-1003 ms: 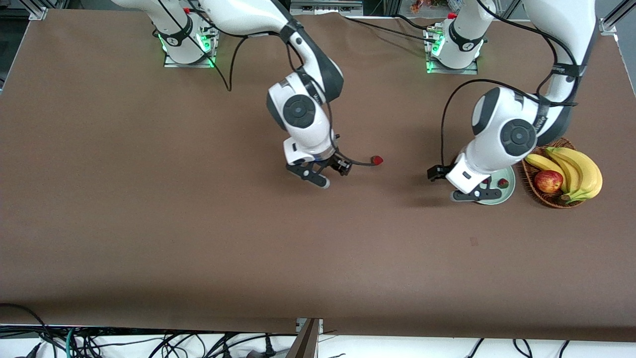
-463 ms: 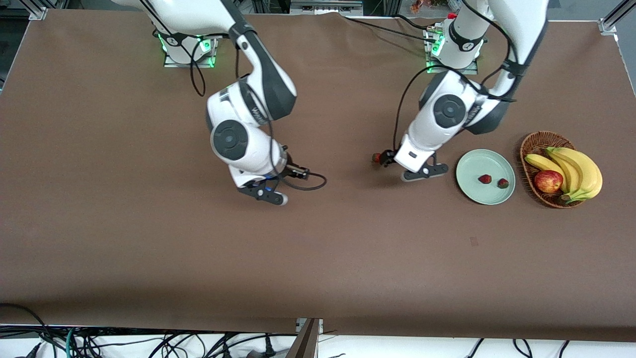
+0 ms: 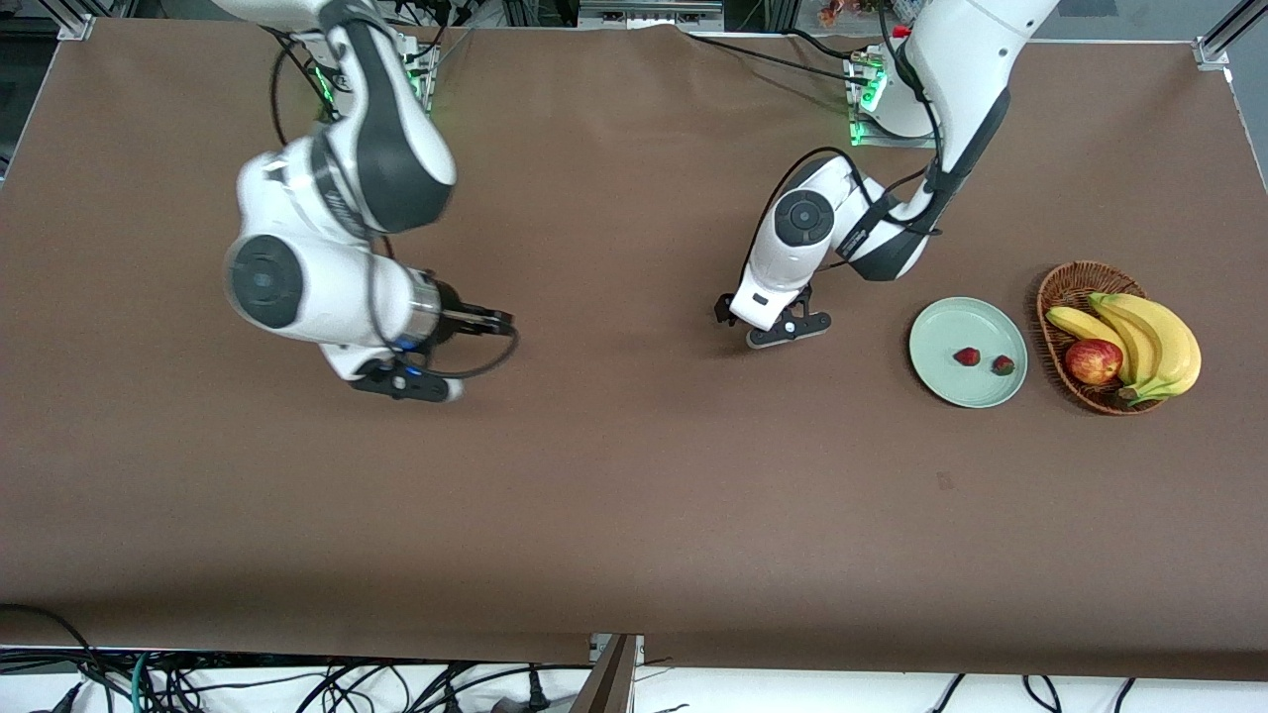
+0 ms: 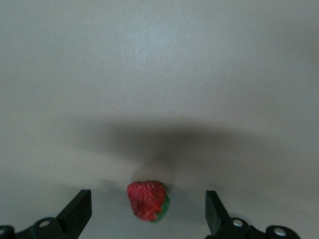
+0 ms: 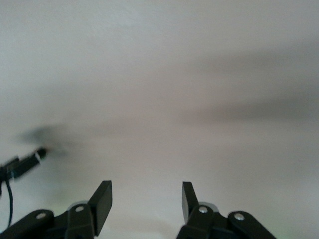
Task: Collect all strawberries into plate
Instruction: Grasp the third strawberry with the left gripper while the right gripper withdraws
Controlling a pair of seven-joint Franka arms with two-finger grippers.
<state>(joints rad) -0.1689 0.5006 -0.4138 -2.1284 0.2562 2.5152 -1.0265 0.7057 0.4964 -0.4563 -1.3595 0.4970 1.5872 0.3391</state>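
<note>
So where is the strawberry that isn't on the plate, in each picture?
Front view: hidden under the left hand, low over the table, toward the right arm's end from the plate.
Left wrist view: the strawberry lies on the table between the open fingers.
Right wrist view: not in it; the open right hand faces only table.
Shared landmark: the left hand.

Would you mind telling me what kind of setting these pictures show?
Probably a robotics lab: two arms bolted to a brown-covered table, loose cables along its edge, and props, a plate and fruit basket.
</note>
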